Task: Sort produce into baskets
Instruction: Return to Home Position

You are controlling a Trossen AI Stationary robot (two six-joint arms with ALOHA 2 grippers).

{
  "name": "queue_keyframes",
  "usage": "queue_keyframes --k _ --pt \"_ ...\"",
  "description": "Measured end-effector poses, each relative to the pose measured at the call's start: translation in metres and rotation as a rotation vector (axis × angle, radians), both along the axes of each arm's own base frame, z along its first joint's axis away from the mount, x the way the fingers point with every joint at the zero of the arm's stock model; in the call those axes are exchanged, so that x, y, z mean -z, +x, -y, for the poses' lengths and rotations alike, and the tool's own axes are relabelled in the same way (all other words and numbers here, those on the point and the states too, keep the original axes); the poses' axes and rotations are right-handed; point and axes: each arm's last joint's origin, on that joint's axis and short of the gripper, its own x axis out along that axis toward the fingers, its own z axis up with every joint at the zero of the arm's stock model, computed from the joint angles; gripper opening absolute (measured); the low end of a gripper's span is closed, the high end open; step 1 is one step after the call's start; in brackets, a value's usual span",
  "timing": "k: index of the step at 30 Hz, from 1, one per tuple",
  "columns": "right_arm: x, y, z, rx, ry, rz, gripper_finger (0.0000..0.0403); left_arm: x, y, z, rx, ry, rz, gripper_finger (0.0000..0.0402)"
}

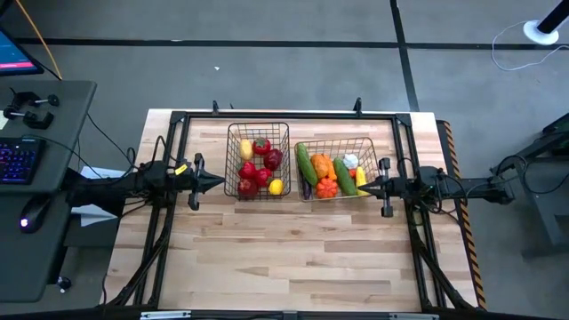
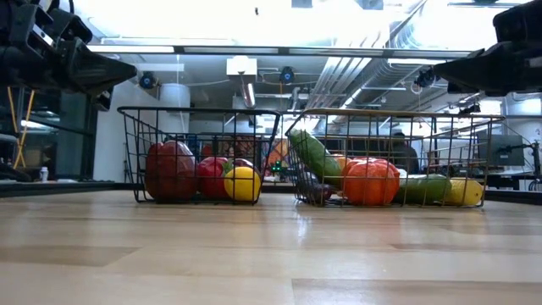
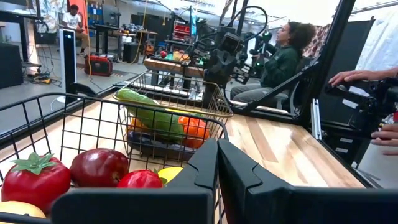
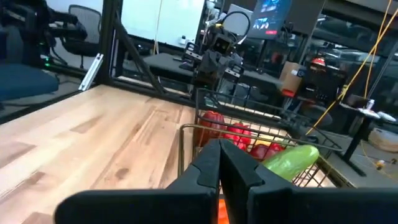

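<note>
**On the counter's far half: two filled baskets, an arm at each outer side**

Towards the far edge of the wooden counter (image 1: 293,258), the two wire baskets stand side by side with a narrow gap between them. The narrower basket (image 1: 258,124), on the left, holds a tomato (image 1: 260,146), red apples (image 1: 273,159), a pale yellow fruit (image 1: 246,148) and a lemon (image 1: 276,187). The wider basket (image 1: 342,140), on the right, holds a cucumber (image 1: 306,164), a second green vegetable (image 1: 344,177), an orange pumpkin (image 1: 327,188), an orange piece (image 1: 322,165), a white garlic (image 1: 350,161), a yellow piece (image 1: 360,177) and a dark purple piece (image 1: 306,189). All the produce in view lies inside the baskets.

The left end effector (image 1: 216,181) hangs at the narrower basket's outer wall, above rim height. Its fingers are pressed together on nothing and point across at the fruit. The right end effector (image 1: 363,188) mirrors it. Its fingers are likewise pressed together and empty, and its tip reaches over the wider basket's outer end, above the rim. Each arm lies level along the counter's width.

A black frame (image 1: 284,114) runs round the counter. To the left stands a side desk (image 1: 62,116) with a keyboard (image 1: 18,162) and a mouse (image 1: 27,220). A white round base (image 1: 540,33) with a cable sits on the floor at the far right. Beyond the counter a seated person (image 3: 280,59) is seen side-on, and a hand (image 3: 351,76) rests on dark equipment.
</note>
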Motion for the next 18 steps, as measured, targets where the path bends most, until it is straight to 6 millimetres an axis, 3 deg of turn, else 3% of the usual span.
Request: queue_keyframes --k 12,18 --pt "0.0000 0.0000 0.0008 0.002 0.247 -0.008 0.0000 0.0000 0.0000 0.0000 0.000 0.000 0.000 0.0000" --pt "0.0007 0.0007 0.0008 0.003 0.269 -0.018 0.0000 0.0000 0.0000 0.0000 0.000 0.000 0.000 0.0000"
